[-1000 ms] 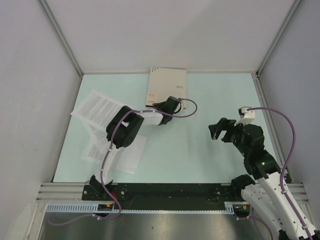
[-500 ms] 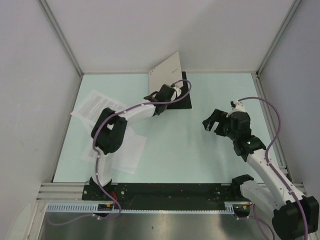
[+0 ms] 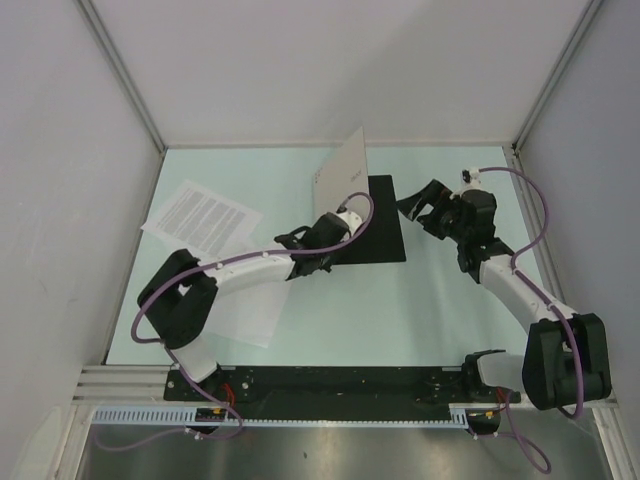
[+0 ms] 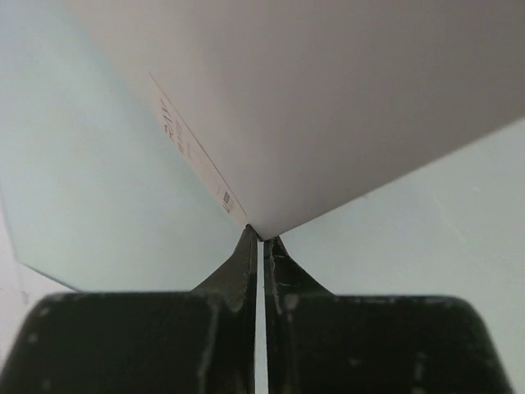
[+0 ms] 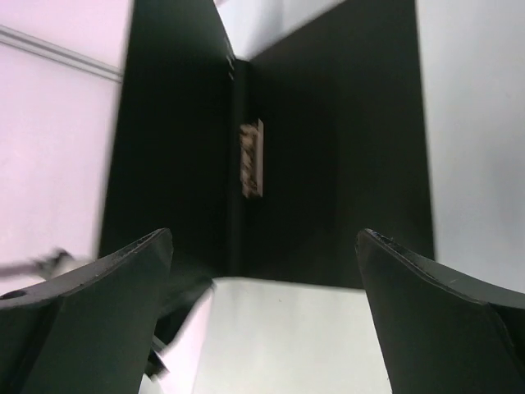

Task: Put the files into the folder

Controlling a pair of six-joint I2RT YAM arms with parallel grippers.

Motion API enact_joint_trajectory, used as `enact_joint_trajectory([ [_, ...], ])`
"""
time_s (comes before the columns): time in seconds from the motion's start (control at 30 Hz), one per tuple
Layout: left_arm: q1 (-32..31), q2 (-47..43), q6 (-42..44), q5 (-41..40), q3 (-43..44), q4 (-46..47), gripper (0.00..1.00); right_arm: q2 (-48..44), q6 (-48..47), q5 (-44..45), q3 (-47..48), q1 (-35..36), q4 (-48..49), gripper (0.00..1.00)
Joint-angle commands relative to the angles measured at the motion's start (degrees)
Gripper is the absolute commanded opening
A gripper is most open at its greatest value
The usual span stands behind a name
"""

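Note:
The folder lies at the back middle of the table, its black inside (image 3: 378,232) exposed and its grey-beige front cover (image 3: 340,168) raised on edge. My left gripper (image 3: 338,222) is shut on the cover's lower corner; in the left wrist view the cover (image 4: 328,107) fills the top and the fingertips (image 4: 250,246) pinch its corner. My right gripper (image 3: 418,202) hovers open just right of the black inside. In the right wrist view it (image 5: 262,238) faces the spine clip (image 5: 251,158). The files lie at left: a printed sheet (image 3: 202,214) and plain sheets (image 3: 248,308).
Grey walls enclose the pale green table (image 3: 450,310) on three sides, with metal posts at the back corners. The left arm (image 3: 230,272) stretches over the plain sheets. A black rail (image 3: 340,380) with both arm bases runs along the near edge.
My left gripper shut on the folder's cover and swung it up, exposing the black inside. The right arm reached forward toward the folder's right edge, still open.

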Motion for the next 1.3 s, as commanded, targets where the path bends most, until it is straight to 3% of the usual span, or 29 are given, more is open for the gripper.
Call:
enact_joint_trajectory([
  [0.0,-4.1,-3.2,-7.3,3.5,-1.4,4.3,0.0,-1.0,0.3,0.2,3.3,0.7,5.2,1.0],
  [0.2,-6.5,-1.8,-8.0,4.9,-0.3,4.6,0.0,-0.8,-5.6,3.5,5.2,3.7,5.1,0.99],
  [0.43,-8.6,-0.8,-9.0,4.9,-1.1,6.2,0.0,0.2,-11.7,10.7,6.9,11.7,3.3,0.92],
  [0.67,-9.4,-0.3,-8.9,4.9,-1.2,6.7,0.0,-0.7,-13.5,11.6,7.3,12.5,1.9,0.85],
  [0.8,-9.5,-0.8,-9.5,5.2,-1.6,7.1,0.0,1.9,-13.3,9.4,7.8,13.5,1.6,0.64],
  [0.9,-9.5,-1.1,-11.3,5.7,-1.3,6.7,0.0,3.4,-12.8,8.4,7.8,14.5,2.3,0.58],
  [1.0,-9.5,-1.6,-12.8,7.3,-1.4,6.3,0.03,4.2,-13.4,4.8,7.8,14.7,4.1,0.35],
  [1.1,-9.5,-3.7,-14.6,9.9,-2.3,6.4,0.11,3.8,-15.6,7.2,7.8,14.6,3.2,0.14],
  [1.2,-9.5,-9.0,-16.2,15.9,-4.8,8.1,0.3,1.6,-19.9,11.7,7.8,14.6,0.3,0.0],
  [1.23,-9.5,-10.9,-16.8,17.1,-5.9,8.9,0.41,-0.2,-21.5,13.2,7.9,14.6,-2.0,0.0],
  [1.27,-9.5,-12.8,-17.9,17.3,-7.0,10.1,0.46,-1.3,-22.9,14.6,7.9,14.7,-3.3,0.0],
])
